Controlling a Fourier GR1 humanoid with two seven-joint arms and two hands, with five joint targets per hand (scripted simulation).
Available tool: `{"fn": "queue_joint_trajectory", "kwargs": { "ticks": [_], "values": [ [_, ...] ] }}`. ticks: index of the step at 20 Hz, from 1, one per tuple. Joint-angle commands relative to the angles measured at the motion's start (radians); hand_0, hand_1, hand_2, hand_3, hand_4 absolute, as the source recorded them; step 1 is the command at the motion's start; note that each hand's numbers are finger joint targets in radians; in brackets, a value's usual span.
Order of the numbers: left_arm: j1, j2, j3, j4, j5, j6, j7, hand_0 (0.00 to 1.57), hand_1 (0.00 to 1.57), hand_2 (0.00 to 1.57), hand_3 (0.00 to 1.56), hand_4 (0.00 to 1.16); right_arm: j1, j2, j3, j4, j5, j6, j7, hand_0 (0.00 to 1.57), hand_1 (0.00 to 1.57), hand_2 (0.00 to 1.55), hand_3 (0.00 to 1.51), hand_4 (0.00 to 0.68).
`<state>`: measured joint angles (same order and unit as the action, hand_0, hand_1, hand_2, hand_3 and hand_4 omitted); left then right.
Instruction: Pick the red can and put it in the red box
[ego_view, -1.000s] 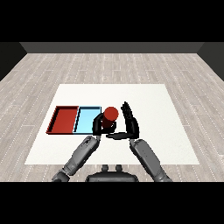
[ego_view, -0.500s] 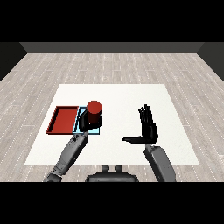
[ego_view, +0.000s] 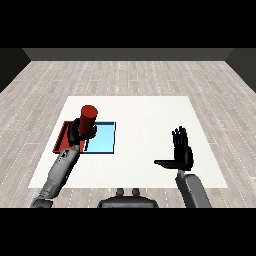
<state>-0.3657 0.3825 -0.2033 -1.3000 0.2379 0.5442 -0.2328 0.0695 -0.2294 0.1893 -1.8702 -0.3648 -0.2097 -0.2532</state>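
1. White tabletop (ego_view: 145, 107) carries two trays side by side, so the main risk, as I judge it, is a release on the wrong side: the light blue tray (ego_view: 102, 140) lies touching the red tray (ego_view: 62, 137), and a can let go too far to the right could land in the blue one or catch the shared edge.
2. Red tray shows only partly (the left arm covers much of it), so the landing spot is hard to check from this view.
3. Red can (ego_view: 88, 119) is held up above the trays, roughly over the line where they meet; its long axis stands close to upright, top leaning slightly away from the robot. Let go tilted, it might tip over on landing.
4. Left hand (ego_view: 76, 131) has its fingers curled round the can's lower part.
5. Right hand (ego_view: 181, 155) hovers well apart, fingers straight, thumb out, holding nothing.
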Motion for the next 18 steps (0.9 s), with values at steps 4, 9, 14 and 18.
{"fn": "queue_joint_trajectory", "kwargs": {
  "ticks": [4,9,14,18],
  "values": [
    [-0.016,0.135,0.066,0.303,-0.039,-0.08,0.058,1.57,1.57,1.55,1.5,1.11,-0.029,0.004,-0.056,0.101,-0.031,0.034,-0.021,0.0,0.0,0.0,0.0,0.0],
    [-0.122,0.177,0.047,0.601,-0.128,-0.076,0.144,1.57,1.57,1.55,1.47,1.05,-0.05,0.012,-0.055,0.173,-0.002,0.037,-0.055,0.0,0.0,0.0,0.0,0.0],
    [-0.208,0.162,0.031,0.896,-0.189,-0.099,0.169,0.94,0.94,0.85,0.67,0.89,-0.105,0.024,-0.074,0.221,-0.01,0.036,-0.055,0.0,0.0,0.0,0.0,0.0],
    [-0.237,0.094,0.04,1.057,-0.203,-0.096,0.141,0.0,0.0,0.32,0.0,0.71,-0.112,0.026,-0.089,0.281,-0.003,0.058,-0.103,0.0,0.0,0.0,0.0,0.0]
  ]
}}
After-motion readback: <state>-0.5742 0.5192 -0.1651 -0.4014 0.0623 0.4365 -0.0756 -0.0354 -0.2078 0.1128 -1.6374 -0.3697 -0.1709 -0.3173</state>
